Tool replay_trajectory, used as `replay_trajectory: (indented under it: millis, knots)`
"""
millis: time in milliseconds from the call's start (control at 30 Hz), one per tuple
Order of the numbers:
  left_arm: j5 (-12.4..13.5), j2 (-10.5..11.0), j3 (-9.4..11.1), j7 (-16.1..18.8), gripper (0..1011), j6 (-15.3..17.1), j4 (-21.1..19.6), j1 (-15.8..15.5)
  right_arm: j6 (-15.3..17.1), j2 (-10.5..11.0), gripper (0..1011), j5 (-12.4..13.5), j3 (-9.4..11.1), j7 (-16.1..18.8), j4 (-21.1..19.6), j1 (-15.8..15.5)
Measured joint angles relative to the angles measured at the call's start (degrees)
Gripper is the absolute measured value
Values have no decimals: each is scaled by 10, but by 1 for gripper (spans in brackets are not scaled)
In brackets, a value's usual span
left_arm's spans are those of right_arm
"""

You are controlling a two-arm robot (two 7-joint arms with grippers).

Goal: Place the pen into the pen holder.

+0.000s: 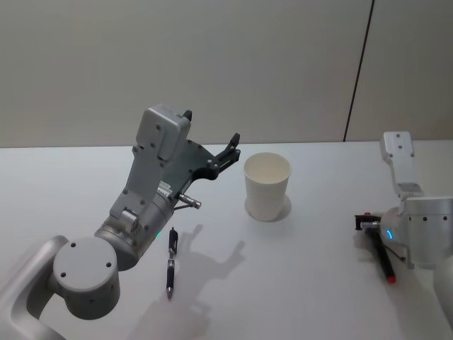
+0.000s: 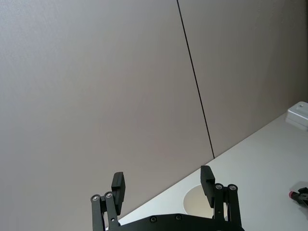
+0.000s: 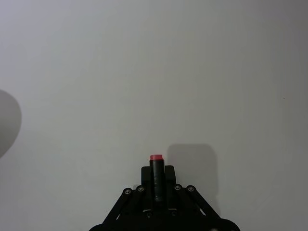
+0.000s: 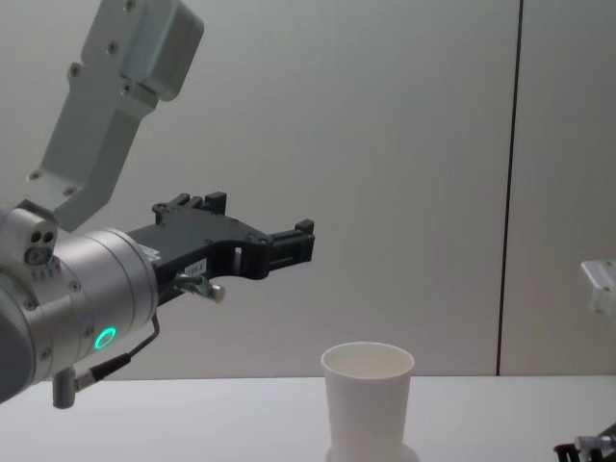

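Between right gripper's (image 3: pixel 157 170) jaws, apparently, red-tipped pen (image 3: pixel 156 162); pen holder (image 1: pixel 267 188) well apart.

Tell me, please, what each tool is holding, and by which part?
The right tool grips a red-tipped pen on its dark barrel, just behind the red end. The left tool, raised and open, holds nothing.

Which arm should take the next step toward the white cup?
Right, probably. The right tool is shut on a black pen with a red end, right of the white tapered cup. The left tool is open and empty, raised; a second dark pen lies by that arm.
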Motion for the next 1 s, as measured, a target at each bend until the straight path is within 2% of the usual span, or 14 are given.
replay_trajectory:
  millis: [433, 1000]
  knots:
    - [0, 0, 0, 0, 1003, 0, 0, 0, -29, 0, 157, 4, 6, 12, -20, -9]
    - [0, 0, 0, 0, 1003, 0, 0, 0, -125, 5, 157, 8, 9, 52, -89, -37]
